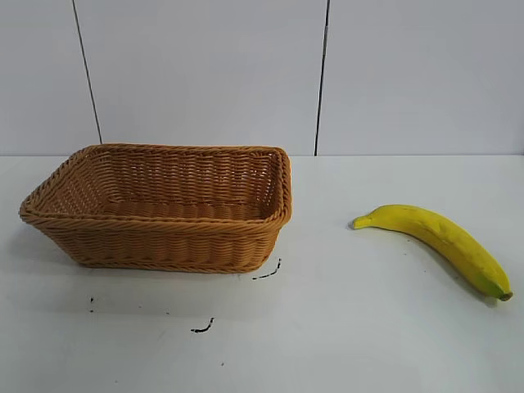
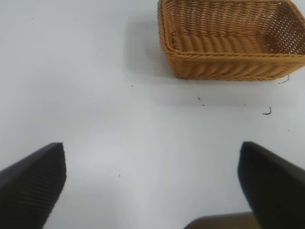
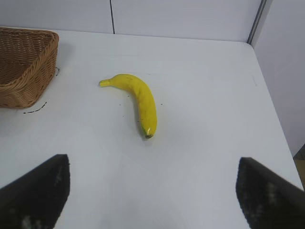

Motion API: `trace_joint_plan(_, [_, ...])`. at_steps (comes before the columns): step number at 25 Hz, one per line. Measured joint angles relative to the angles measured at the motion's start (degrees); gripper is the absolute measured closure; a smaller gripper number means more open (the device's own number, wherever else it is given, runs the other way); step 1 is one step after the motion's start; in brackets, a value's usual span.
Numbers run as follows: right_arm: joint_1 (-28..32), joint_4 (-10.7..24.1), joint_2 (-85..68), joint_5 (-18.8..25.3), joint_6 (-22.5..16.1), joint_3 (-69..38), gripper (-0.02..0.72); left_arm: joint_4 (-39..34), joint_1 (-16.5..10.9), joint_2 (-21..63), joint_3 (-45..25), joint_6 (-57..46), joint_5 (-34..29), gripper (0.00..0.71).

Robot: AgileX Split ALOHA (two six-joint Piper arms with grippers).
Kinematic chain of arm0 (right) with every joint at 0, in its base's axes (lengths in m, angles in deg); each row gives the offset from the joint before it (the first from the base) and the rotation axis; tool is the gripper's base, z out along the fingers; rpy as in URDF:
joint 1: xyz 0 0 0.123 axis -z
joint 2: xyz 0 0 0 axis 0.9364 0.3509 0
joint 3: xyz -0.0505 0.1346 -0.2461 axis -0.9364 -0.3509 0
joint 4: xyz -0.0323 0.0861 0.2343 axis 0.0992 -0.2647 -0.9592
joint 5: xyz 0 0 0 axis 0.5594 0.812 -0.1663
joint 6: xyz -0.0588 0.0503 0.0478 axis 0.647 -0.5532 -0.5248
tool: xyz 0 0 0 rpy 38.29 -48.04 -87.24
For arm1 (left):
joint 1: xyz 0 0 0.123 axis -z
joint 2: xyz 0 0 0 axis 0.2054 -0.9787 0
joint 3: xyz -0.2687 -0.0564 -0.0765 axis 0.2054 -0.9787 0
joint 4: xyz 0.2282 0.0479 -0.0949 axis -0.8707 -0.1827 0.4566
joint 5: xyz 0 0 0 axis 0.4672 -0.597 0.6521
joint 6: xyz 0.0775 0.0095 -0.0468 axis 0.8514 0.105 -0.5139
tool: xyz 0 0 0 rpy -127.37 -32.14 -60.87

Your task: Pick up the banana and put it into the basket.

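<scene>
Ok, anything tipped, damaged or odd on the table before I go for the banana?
Nothing stands out. The basket sits upright and empty, the banana lies intact on the table beside it.

We note a white bench (image 1: 368, 327) with small black scuff marks (image 1: 203, 327) on it, and behind it a pale panelled wall (image 1: 205, 74) with dark vertical seams (image 1: 322, 78).

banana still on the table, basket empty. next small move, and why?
Probably send the right gripper forward and down over the middle of the banana. Its fingers are open, the banana lies flat and untouched in front of them, apart from the basket. The left gripper, also open, faces the basket and has no banana in its view, so it looks the worse choice.
</scene>
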Motion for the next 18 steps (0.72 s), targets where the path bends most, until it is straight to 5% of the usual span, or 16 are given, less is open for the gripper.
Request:
trace_joint_plan(14, [0.0, 0.0, 0.0, 0.0, 0.0, 0.0, 0.027, 0.0, 0.0, 0.0, 0.0, 0.0, 0.0, 0.015])
trace_joint_plan(18, [0.0, -2.6, 10.1, 2.3, -0.2, 5.1, 0.027, 0.0, 0.0, 0.0, 0.0, 0.0, 0.0, 0.015])
